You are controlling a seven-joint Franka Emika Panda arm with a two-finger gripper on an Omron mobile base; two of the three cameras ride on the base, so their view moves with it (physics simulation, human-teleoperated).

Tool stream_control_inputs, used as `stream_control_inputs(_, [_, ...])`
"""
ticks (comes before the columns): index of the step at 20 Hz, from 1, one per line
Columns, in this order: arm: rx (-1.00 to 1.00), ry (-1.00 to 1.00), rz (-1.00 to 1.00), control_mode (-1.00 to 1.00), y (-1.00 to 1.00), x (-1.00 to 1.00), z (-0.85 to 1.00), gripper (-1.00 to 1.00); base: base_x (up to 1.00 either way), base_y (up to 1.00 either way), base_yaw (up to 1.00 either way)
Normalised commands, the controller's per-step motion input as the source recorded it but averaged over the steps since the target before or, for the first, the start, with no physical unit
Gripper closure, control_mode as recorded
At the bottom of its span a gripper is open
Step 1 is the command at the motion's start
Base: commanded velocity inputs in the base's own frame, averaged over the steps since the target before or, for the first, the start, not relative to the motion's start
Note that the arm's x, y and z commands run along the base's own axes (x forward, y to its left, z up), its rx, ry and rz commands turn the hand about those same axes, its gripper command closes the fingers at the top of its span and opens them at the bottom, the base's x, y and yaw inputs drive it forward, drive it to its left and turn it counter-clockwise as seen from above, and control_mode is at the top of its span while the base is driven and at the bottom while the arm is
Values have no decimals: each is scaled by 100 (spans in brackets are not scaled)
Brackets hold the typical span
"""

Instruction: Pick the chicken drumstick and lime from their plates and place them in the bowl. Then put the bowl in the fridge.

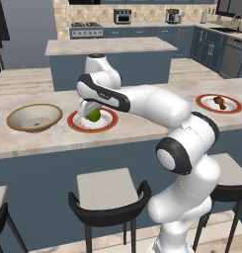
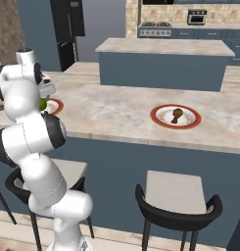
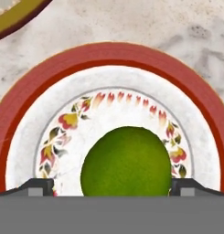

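Jaws wide astride round lime (image 3: pixel 126 162)

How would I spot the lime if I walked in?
Find the long marble counter with stools. Beside the tan bowl sits a red-rimmed plate; the lime lies on it, under the open gripper. It is the only green ball.

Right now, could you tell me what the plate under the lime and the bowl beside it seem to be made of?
The plate looks like glazed ceramic: smooth white face, red-orange rim, painted floral ring. The bowl could be stoneware or wood; its matte tan inside and darker brown rim leave that open. The lime has a dull green skin.
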Motion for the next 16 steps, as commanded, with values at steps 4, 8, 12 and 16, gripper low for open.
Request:
stream_control_inputs(4, [0,3,-11,-100,4,-5,-9,-100,0,0,0])
stream_control_inputs(8, [-2,0,-9,-100,0,0,-10,-100,0,0,0])
stream_control_inputs(12, [-4,0,-9,-100,-3,-2,-13,-100,0,0,0])
stream_control_inputs(16, [-3,0,-12,-100,0,-5,-18,-100,0,0,0])
